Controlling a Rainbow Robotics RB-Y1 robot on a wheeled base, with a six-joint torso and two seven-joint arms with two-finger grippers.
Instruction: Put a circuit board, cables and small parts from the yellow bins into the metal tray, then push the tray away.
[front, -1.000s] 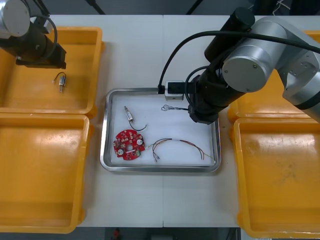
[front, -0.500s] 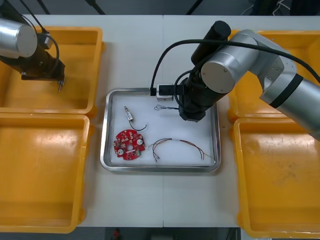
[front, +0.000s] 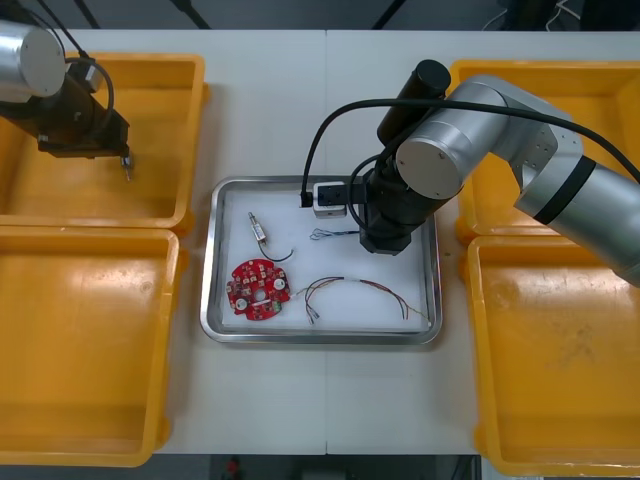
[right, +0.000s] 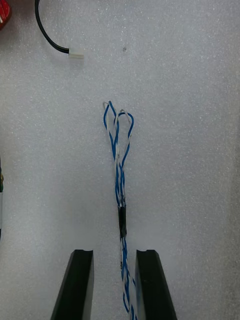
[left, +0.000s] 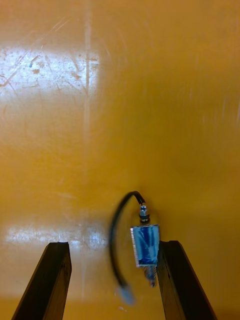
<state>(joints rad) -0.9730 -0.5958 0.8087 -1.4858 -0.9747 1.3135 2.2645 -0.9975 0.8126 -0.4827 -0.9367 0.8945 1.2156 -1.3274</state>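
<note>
Right end effector (right: 115, 252) is hovering over the white-lined metal tray (front: 211, 280), fingers apart, with the blue and white cable (right: 120, 165) running between them on the tray floor. Left end effector (left: 114, 244) is sitting in the far-left yellow bin (front: 160, 190), fingers wide apart, small metal part (left: 145, 245) between them, just beside one finger. Red circuit board (front: 257, 288) is lying in the tray's near-left part.

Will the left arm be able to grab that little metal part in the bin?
Probably yes. The left gripper hangs over the bin with its fingers open, and the metal part sits between them, close to one finger. Nothing else looks to be in the way.
</note>
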